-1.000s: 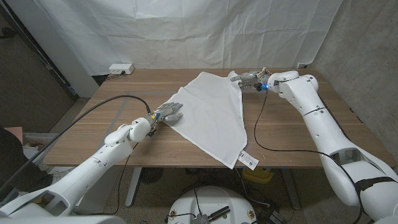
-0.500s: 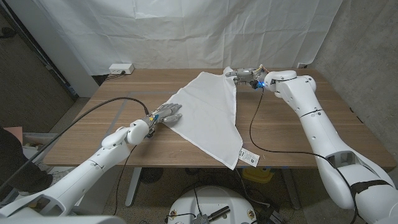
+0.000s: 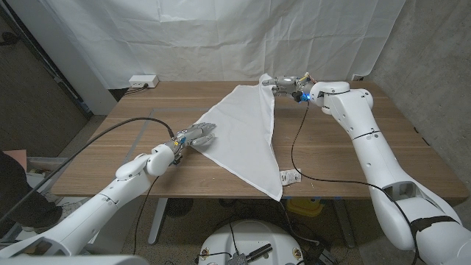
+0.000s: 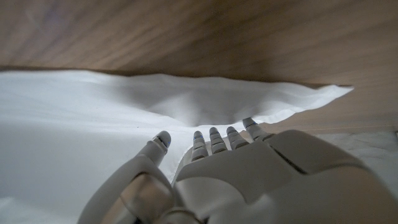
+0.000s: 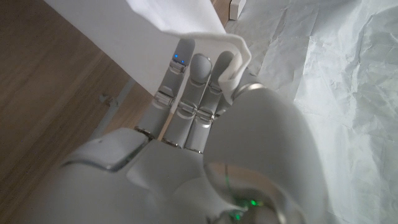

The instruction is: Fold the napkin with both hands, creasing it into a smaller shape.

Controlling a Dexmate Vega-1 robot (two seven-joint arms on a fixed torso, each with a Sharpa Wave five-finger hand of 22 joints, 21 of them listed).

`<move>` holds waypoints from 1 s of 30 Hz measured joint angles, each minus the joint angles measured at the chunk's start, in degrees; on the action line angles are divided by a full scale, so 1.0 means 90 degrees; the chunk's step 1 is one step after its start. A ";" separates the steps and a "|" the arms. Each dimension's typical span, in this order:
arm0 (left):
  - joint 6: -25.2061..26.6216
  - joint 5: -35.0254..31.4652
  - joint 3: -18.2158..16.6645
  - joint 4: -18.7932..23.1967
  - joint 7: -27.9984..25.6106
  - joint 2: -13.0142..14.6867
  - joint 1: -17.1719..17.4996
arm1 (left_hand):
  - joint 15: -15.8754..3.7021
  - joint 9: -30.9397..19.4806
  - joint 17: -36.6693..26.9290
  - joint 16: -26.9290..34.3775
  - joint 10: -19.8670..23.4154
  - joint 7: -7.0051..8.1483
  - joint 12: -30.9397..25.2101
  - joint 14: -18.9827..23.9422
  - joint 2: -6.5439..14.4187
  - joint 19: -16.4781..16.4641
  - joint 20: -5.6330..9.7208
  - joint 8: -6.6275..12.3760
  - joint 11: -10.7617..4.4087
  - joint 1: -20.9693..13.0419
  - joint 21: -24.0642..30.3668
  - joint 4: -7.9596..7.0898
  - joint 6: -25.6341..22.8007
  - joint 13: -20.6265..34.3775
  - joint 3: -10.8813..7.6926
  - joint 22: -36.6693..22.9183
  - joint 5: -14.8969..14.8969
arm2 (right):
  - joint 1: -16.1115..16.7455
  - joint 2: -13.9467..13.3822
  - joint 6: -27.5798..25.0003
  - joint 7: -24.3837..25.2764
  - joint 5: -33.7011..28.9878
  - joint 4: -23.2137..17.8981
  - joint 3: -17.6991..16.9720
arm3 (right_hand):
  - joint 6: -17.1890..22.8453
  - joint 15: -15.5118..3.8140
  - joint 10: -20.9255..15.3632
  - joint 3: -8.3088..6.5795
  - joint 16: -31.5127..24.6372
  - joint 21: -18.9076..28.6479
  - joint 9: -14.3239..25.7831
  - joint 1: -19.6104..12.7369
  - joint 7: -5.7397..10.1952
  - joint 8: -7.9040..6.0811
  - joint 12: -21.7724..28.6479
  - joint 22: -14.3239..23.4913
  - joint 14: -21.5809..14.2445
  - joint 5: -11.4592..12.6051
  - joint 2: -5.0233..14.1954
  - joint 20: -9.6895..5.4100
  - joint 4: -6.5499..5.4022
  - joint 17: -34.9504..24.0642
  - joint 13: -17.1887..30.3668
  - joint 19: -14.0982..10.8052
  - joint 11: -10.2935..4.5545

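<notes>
**A:** so where's the napkin [image 3: 246, 136] right now?

**B:** spread over the middle of the wooden table [image 3: 346, 154] as a big white sheet, lying diagonally. One point hangs off the near edge, and a small white tag [image 3: 291, 177] sits just beside that point.

**A:** and the right hand [image 3: 282, 84]?

**B:** it's up at the far side of the table, fingers closed on the napkin's far corner — that corner is lifted off the wood. In the right wrist view the cloth drapes over the fingertips [image 5: 200, 62], bunched against them.

**A:** left one?

**B:** left hand [image 3: 195, 135] is on the napkin's left corner. The left wrist view shows the fingers [image 4: 214, 138] side by side, stretched out onto the cloth, with the fabric rucked up just ahead of them. It's not actually pinching the cloth, just resting on it with the hand open.

**A:** anything else around?

**B:** a white power strip [image 3: 143, 80] at the far left, a white backdrop sheet [image 3: 221, 37] behind the table.
</notes>
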State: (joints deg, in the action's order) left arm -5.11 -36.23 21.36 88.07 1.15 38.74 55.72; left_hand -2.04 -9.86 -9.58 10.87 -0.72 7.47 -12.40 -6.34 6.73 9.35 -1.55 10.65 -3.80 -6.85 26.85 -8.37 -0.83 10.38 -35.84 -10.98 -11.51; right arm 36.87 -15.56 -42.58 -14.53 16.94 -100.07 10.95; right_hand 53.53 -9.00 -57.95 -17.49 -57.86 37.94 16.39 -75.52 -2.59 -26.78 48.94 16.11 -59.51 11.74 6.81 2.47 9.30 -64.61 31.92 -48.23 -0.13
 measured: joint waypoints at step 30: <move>0.0274 -0.0119 -0.0206 0.0399 0.0061 0.0078 0.0242 | -0.0011 -0.0048 0.0000 0.0042 0.1834 -0.0538 -0.0348 0.1468 -0.0119 -0.0072 -0.0022 0.0255 0.0081 0.0320 -0.0041 -0.0064 -0.1840 0.0026 -0.0114 0.0036 0.0000 | -0.0167 -0.0017 0.0268 -0.0181 -0.0048 -0.0134 0.0182 | 0.0046 0.0026 -0.0001 -0.0071 0.0146 0.0188 -0.0007 0.0002 -0.0045 0.0036 -0.0001 -0.0017 -0.0026 -0.0050 -0.0003 -0.0013 -0.0033 -0.0206 -0.0008 0.0122 0.0002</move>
State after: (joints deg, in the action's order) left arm -2.64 -37.30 19.50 91.66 1.69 39.44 57.90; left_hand -2.15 -10.29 -9.59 11.25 15.78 2.63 -15.53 6.88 5.67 8.70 -1.75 12.94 -3.07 -3.97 26.48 -8.94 -17.39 10.62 -36.86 -10.65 -11.51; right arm 35.37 -15.71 -40.17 -16.16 16.51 -101.27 12.60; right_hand 53.95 -8.76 -57.96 -18.13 -56.55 39.63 16.33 -75.50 -2.99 -26.46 48.93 15.95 -59.75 11.29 6.79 2.36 9.00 -66.47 31.85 -47.12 -0.11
